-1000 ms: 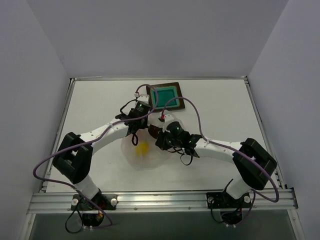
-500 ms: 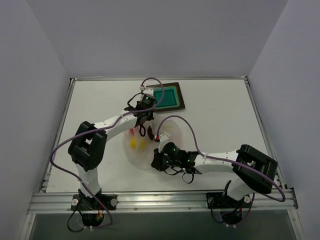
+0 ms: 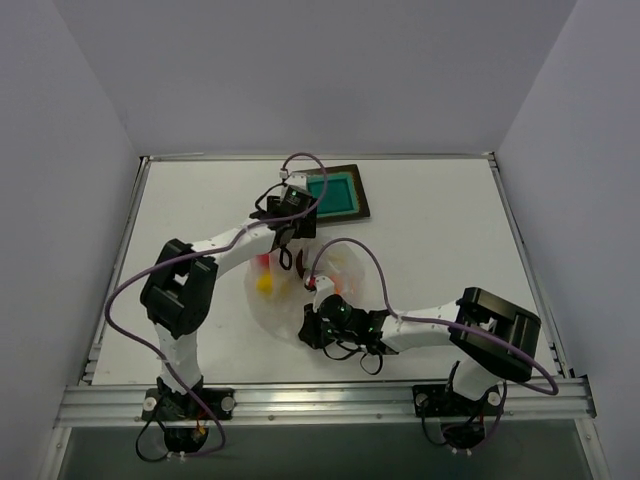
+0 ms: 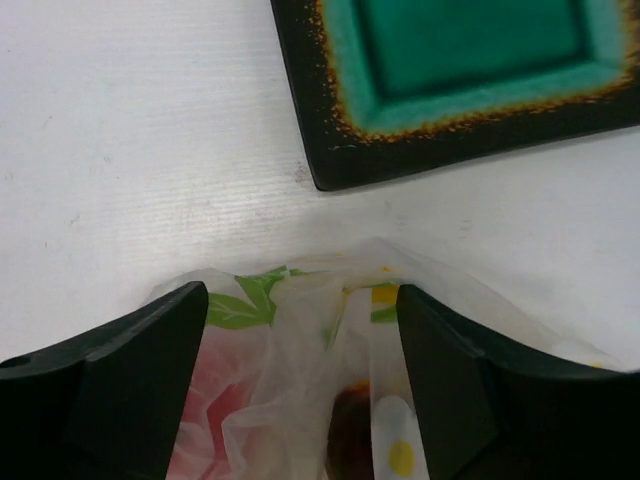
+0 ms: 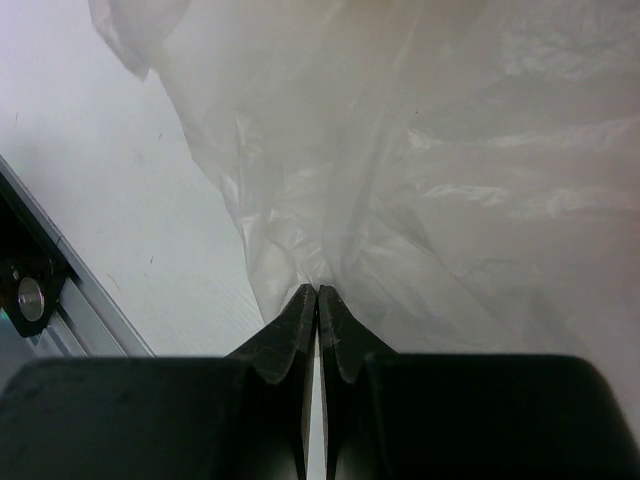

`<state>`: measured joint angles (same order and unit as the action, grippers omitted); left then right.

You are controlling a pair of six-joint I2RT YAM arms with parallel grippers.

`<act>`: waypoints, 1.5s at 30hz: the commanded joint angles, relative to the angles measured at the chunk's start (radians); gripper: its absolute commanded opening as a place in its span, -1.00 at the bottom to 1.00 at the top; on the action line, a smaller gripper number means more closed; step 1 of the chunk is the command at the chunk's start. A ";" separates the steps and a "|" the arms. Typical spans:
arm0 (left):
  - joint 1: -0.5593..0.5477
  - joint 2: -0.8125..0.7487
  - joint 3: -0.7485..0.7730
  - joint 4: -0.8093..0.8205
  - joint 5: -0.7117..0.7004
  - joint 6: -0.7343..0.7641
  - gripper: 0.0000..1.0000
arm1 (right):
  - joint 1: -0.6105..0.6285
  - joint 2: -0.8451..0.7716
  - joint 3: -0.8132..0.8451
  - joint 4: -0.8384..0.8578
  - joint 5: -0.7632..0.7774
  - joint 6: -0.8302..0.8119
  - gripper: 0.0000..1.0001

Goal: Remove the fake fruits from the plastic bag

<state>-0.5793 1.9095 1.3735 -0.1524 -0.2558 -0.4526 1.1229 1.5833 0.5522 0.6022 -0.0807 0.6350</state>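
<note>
- Scene: plastic bag (image 3: pixel 292 308) crumpled flat on table (image 3: pixel 180 220) between both arms, far edge just short of teal tray (image 4: pixel 300 100).
- left gripper (image 4: pixel 300 295) spread wide, fingers straddling the bag's far edge beside the tray, nothing clamped.
- right gripper (image 5: pixel 317 292) fully closed, pinching a fold of film at the bag's near edge.
- yellow fruit (image 3: pixel 265 284) and red fruit (image 3: pixel 263 262) visible through the film at the bag's left side.
- maroon fruit (image 4: pixel 350 440) under the film, between the left fingers.
</note>
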 commanded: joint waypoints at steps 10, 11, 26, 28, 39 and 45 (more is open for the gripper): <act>-0.027 -0.591 -0.139 -0.163 0.170 -0.032 0.85 | -0.035 -0.063 0.022 -0.044 0.121 0.019 -1.00; -0.034 -0.649 -0.155 -0.177 0.167 -0.035 0.80 | -0.038 -0.072 0.020 -0.044 0.122 0.020 -1.00; -0.280 -0.607 -0.304 -0.286 -0.212 -0.061 0.59 | -0.049 -0.098 0.012 -0.058 0.130 0.031 -1.00; -0.280 -0.574 -0.312 -0.292 -0.263 -0.055 0.55 | -0.049 -0.115 -0.003 -0.062 0.136 0.037 -1.00; -0.263 -0.748 -0.550 -0.148 -0.352 -0.074 -0.95 | -0.072 -0.193 -0.047 -0.096 0.170 0.051 -1.00; -0.189 -0.984 -0.764 -0.076 -0.278 -0.147 -0.95 | -0.094 -0.269 -0.101 -0.117 0.197 0.083 -1.00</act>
<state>-0.8093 1.0046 0.6563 -0.2798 -0.5411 -0.5484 1.0435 1.3724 0.4706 0.5144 0.0662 0.6926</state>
